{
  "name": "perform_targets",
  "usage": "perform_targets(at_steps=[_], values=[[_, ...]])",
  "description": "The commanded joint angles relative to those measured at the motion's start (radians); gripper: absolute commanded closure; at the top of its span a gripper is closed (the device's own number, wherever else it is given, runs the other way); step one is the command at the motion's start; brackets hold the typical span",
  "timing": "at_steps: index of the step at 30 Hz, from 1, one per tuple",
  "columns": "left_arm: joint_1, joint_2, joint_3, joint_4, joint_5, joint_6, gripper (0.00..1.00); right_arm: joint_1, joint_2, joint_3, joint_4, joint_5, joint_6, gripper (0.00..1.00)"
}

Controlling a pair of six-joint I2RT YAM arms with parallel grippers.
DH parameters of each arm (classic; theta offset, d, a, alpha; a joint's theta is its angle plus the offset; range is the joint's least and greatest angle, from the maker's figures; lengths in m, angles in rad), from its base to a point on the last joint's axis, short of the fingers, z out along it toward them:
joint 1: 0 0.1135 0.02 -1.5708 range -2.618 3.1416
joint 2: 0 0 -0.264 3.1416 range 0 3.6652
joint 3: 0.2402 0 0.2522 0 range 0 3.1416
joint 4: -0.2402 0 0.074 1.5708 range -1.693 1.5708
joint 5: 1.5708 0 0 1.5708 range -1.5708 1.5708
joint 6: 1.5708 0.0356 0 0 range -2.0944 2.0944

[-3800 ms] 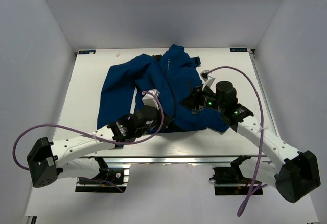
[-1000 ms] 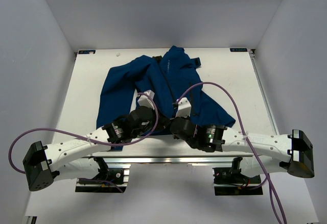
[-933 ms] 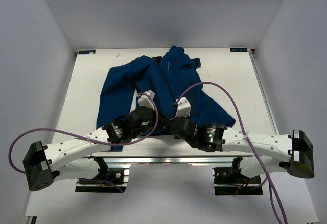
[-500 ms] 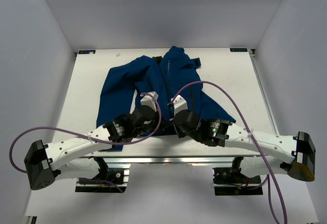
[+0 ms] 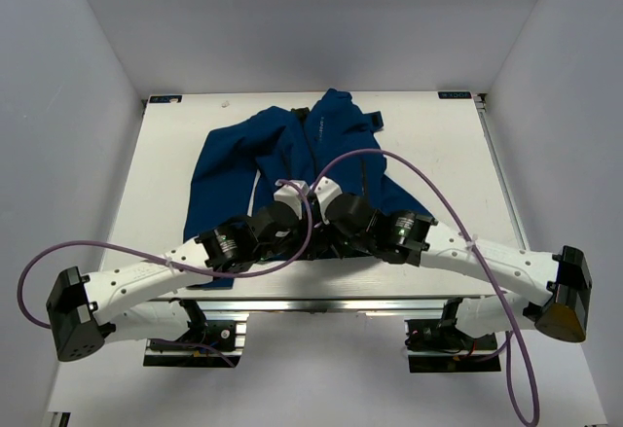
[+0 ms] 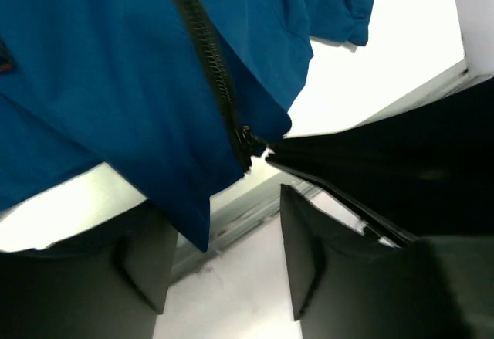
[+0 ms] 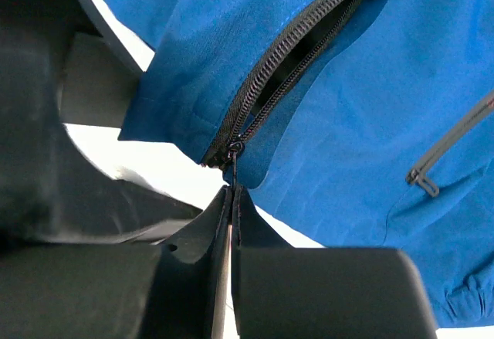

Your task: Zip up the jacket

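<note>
The royal-blue jacket [image 5: 292, 140] lies spread on the white table [image 5: 438, 155], its dark zipper [image 6: 208, 53] running toward the near edge. In the right wrist view the zipper [image 7: 293, 61] is parted above the slider [image 7: 234, 150], which sits at the bottom hem. My right gripper [image 7: 231, 194] is shut on the zipper pull hanging from that slider. My left gripper [image 6: 224, 269] is open just off the hem, with a blue hem corner [image 6: 193, 215] beside its left finger [image 6: 147, 262] and nothing gripped. From above, both gripper heads [image 5: 297, 232] [image 5: 326, 232] crowd the hem, fingertips hidden.
The table's metal front rail [image 5: 389, 301] runs just below the hem. Purple cables [image 5: 428, 179] loop over both arms. The right arm's dark body [image 6: 401, 169] fills the right side of the left wrist view. Grey walls close the table in.
My left gripper has gone from shut to open, letting go of the hem. The right arm has swung left and farther in over the hem, now shut.
</note>
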Motion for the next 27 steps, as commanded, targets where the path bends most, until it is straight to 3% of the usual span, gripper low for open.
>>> perform_targets(at_steps=[1,3,7,12,15,20,27], values=[[-0.008,-0.075,0.031,0.002,0.02,0.1,0.34,-0.033,-0.004,0.105,-0.03,-0.113,-0.03,1.0],[-0.008,-0.104,0.029,0.021,0.014,0.166,0.31,-0.061,-0.004,0.134,-0.05,-0.173,-0.059,1.0],[-0.008,-0.139,0.038,0.033,0.004,0.244,0.02,-0.139,0.017,0.177,-0.093,-0.279,-0.082,1.0],[-0.008,-0.136,0.084,-0.04,-0.016,0.401,0.02,-0.204,0.052,0.235,-0.171,-0.389,-0.119,1.0],[-0.013,-0.09,0.17,-0.135,-0.112,0.497,0.02,-0.253,0.069,0.269,-0.206,-0.443,-0.135,1.0],[-0.026,-0.004,0.262,-0.185,-0.129,0.701,0.02,-0.311,0.115,0.316,-0.24,-0.558,-0.157,1.0],[-0.054,0.057,0.27,-0.199,-0.177,0.789,0.08,-0.352,0.167,0.424,-0.292,-0.599,-0.142,1.0]])
